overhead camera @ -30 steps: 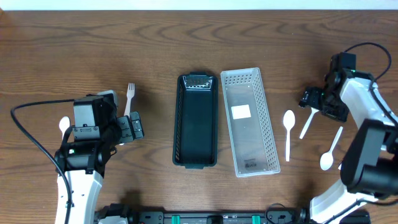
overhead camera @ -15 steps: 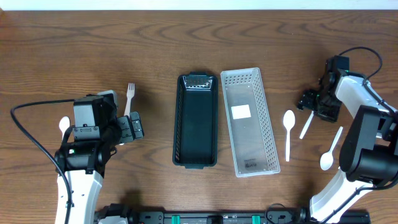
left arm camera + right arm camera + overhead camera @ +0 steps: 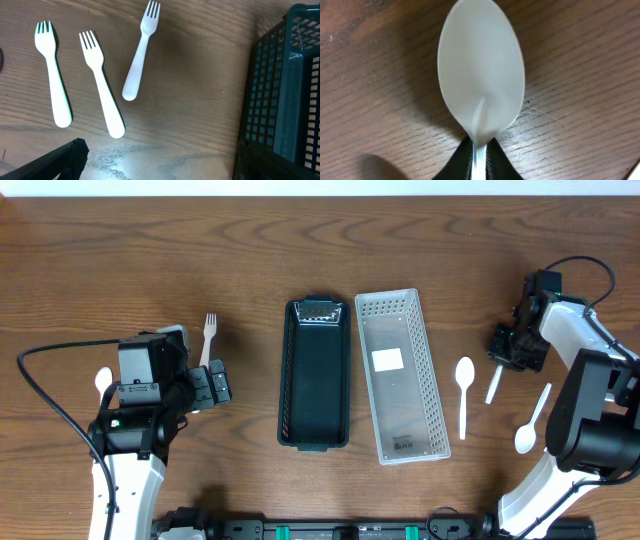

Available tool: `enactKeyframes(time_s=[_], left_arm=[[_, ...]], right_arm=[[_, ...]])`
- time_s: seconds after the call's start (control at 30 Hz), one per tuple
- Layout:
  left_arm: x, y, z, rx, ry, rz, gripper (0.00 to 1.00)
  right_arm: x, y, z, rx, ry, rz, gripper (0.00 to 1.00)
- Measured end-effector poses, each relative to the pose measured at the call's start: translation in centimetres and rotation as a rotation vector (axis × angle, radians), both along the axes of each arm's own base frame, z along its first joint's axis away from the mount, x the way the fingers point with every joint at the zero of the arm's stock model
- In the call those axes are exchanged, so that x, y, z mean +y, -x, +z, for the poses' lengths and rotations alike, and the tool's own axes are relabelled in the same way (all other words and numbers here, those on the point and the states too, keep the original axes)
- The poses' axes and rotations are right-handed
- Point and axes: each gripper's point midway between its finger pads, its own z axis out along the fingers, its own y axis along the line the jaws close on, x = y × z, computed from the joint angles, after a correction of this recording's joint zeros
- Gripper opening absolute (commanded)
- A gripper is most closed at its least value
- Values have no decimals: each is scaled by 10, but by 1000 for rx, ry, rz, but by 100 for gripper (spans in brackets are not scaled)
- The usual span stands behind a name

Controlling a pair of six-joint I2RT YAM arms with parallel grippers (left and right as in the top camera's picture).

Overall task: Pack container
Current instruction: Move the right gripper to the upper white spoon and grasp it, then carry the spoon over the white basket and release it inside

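Right pincer (image 3: 479,157) clamps a spoon (image 3: 481,70) near the right edge of the bench (image 3: 150,260); left pincer (image 3: 212,385) stands spread wide.

left hand (image 3: 217,385) wide, right hand (image 3: 479,161) tight

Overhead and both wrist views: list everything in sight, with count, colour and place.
Dark basket: one, dark green, table centre.
White basket: one, white, right beside the dark one.
Forks: three, white, on the table left of the dark basket.
Loose spoons: two, white, right of the white basket.
Gripped spoon: one, white, lying between the two loose ones.
White piece: one, far left, partly hidden, probably a spoon.
Table: one, brown wood.
Left gripper: open, over the forks.
Right gripper: shut on the spoon's handle.
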Motion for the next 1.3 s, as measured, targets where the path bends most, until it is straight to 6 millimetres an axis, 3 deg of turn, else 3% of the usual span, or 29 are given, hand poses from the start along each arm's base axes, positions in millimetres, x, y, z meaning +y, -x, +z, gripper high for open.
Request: enactKeyframes(time_s=[0.3, 0.4, 0.47, 0.6, 0.63, 0.7, 0.77, 0.87, 0.97, 1.2, 1.3], left_arm=[[0, 0, 0, 0, 0, 0, 98], [0, 0, 0, 0, 0, 0, 98], [0, 0, 0, 0, 0, 0, 98], [0, -1, 0, -3, 0, 0, 98], [0, -1, 1, -5, 0, 0, 98], [0, -1, 1, -7, 0, 0, 98], [0, -2, 1, -10, 0, 0, 98], [0, -2, 1, -11, 0, 0, 98], [0, -2, 1, -11, -1, 0, 98], [0, -2, 1, -11, -1, 0, 98], [0, -2, 1, -11, 0, 0, 98]], right_arm=[[2, -3, 6, -19, -9, 1, 1], [6, -7, 26, -60, -6, 21, 1], [13, -17, 57, -138, 5, 64, 1], [51, -48, 161, -424, 37, 214, 1], [71, -51, 196, -518, 41, 275, 1], [101, -47, 232, -615, 29, 353, 1], [129, -37, 251, -661, 3, 424, 1], [165, -27, 246, -638, -37, 516, 1], [190, -21, 214, -541, -61, 581, 1], [220, -5, 119, -255, -79, 662, 8], [224, -1, 99, -197, -78, 670, 14]])
